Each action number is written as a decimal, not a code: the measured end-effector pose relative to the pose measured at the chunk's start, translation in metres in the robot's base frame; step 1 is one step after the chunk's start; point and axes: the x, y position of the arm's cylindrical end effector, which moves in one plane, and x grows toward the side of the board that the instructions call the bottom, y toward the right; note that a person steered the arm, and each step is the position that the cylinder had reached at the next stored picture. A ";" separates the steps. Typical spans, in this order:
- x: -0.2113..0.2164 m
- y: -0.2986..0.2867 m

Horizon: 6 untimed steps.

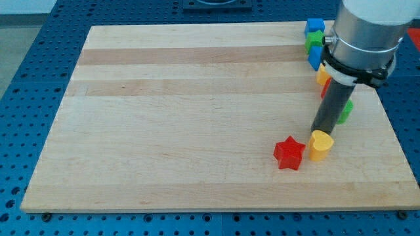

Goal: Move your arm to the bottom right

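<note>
My dark rod comes down from the arm at the view's upper right, and my tip (319, 131) rests at the top edge of a yellow heart block (319, 145), touching or almost touching it. A red star block (289, 153) lies just left of the heart. A green block (345, 111) peeks out right of the rod. Along the board's right top edge sit a blue block (314, 27), a green block (313, 40), another blue block (315, 56), and a yellow block (323, 75) partly hidden by the arm. A red sliver (323, 90) shows beside the rod.
The wooden board (197, 118) lies on a blue perforated table (26, 72). The arm's grey body (364, 33) covers the board's upper right corner.
</note>
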 end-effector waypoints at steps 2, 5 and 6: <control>0.001 0.023; 0.090 0.034; 0.091 0.022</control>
